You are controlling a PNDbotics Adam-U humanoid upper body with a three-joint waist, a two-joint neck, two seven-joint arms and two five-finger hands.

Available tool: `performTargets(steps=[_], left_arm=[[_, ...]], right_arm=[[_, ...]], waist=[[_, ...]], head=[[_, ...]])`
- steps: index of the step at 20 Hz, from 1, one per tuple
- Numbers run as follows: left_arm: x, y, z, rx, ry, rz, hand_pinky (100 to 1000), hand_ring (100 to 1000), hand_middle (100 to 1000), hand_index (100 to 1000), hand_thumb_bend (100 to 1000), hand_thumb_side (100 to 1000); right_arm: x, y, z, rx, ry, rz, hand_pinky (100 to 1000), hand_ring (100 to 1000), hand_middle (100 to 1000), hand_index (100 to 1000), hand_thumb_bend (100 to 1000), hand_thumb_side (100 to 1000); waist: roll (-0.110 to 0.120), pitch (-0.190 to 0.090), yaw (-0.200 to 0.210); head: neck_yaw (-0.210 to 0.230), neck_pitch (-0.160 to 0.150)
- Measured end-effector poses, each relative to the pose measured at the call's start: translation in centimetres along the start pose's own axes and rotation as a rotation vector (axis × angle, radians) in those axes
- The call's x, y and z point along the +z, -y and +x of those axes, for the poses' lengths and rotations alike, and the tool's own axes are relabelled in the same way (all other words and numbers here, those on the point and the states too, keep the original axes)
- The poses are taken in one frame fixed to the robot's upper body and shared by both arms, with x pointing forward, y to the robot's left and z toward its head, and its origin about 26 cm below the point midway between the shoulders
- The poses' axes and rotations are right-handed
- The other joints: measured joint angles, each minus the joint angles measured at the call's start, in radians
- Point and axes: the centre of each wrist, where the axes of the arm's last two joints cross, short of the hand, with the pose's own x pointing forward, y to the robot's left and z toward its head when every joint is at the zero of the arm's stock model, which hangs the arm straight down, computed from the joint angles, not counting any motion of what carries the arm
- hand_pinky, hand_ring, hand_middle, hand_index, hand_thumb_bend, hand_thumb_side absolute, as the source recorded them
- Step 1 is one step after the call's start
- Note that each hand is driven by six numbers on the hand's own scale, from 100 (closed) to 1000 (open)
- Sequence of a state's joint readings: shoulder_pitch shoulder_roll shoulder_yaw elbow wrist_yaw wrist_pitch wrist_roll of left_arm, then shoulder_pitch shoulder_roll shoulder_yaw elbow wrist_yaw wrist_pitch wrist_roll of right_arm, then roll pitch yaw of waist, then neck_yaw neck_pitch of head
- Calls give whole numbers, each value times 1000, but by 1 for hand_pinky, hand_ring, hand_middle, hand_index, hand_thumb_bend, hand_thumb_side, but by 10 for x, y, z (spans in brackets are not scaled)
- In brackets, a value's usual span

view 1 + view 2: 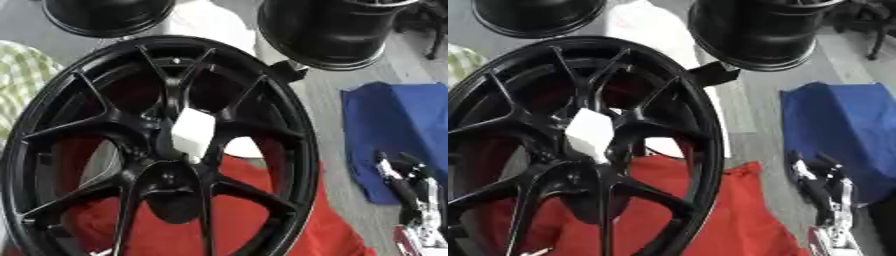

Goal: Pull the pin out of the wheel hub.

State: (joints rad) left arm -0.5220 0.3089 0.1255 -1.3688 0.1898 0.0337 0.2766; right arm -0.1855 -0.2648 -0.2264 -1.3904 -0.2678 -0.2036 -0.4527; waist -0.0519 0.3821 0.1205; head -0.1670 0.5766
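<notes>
White pin seated in the black wheel's hub

The wheel [157,150] stands spokes toward the camera, so the pin [192,132] juts out at its centre; the right hand [411,192], fingers relaxed and holding nothing, waits beside a blue cloth [398,120].

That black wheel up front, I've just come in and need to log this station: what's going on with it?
A big black wheel stands tilted in front of the robot, over a red cloth. A white block-shaped piece sits at its hub; it may be the pin, but I cannot tell whether it is seated or coming out. Nothing is gripping it. The robot's right hand hangs at the lower right, near a blue cloth and apart from the wheel. The left hand is out of view. Two more black wheels stand behind.
</notes>
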Motion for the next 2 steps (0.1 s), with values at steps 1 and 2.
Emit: performTargets(steps=[1, 2], left_arm=[[3, 2, -4, 11, -1, 9, 572, 603, 563, 687, 100, 916], [5, 4, -8, 17, 1, 14, 572, 603, 563, 687, 100, 915]], right_arm=[[0, -1, 0, -3, 0, 1, 625, 751, 555, 688, 572, 236], [0, -2, 0, -6, -1, 1, 625, 751, 555, 688, 572, 236]], waist=[[0, 0, -2], [-1, 0, -3]], head=[[1, -1], [3, -2]])
